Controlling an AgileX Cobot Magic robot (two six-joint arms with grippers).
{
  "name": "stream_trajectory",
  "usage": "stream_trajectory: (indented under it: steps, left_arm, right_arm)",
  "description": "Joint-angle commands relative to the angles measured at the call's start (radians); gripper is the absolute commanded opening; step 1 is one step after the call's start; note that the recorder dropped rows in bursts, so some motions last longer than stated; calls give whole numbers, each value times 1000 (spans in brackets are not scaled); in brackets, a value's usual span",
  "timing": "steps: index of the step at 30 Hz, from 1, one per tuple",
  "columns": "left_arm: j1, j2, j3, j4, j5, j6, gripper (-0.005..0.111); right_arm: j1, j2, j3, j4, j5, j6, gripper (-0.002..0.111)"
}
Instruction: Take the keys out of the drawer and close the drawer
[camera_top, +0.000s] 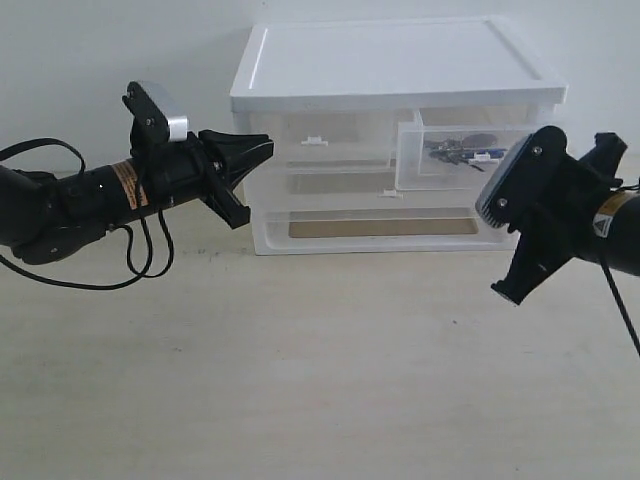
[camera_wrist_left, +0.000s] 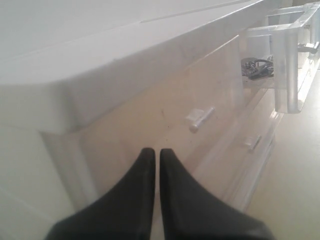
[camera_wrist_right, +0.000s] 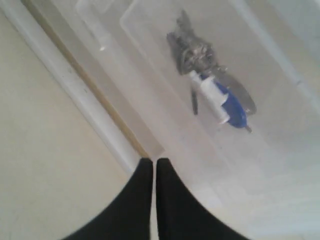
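Observe keys lying inside pulled-out drawer, ahead of right gripper and apart from it. Note right gripper fingers pressed together, gripping nothing. Note left gripper likewise closed, empty, near storage unit.

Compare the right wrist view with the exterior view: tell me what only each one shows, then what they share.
Only the right wrist view: the blue tag in clear colour, and the right gripper with its fingertips together. Only the exterior view: the unit's white lid, and the left gripper near the unit's left side. Both: the keys lying in the pulled-out drawer.
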Motion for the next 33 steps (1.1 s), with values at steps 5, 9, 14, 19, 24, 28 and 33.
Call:
stream_trajectory:
  steps: [5,9,14,19,24,28,33]
  left_arm:
    - [2,3,-19,-100,57,-5,4]
    - [2,3,-19,-100,57,-5,4]
    - [2,3,-19,-100,57,-12,4]
    - [2,3,-19,-100,57,-28,4]
    - [2,3,-19,-100,57,-48,4]
    - [2,3,-19,-100,57,-51,4]
    - [2,3,-19,-100,55,-71,4]
  right_arm:
    - [0,-89,57,2,-17,266,0]
    - [-2,-141,57,0,-21,494,0]
    - [-2,-232,57,-9,19,717,27]
    - [-2,-275,28,-43,158,1088,55]
    - [-2,-263,9,-89,172,1243,44]
    - [-2,-263,9,-125,137,1380,44]
    - [-2,-263,-1,-178,127,1519,44]
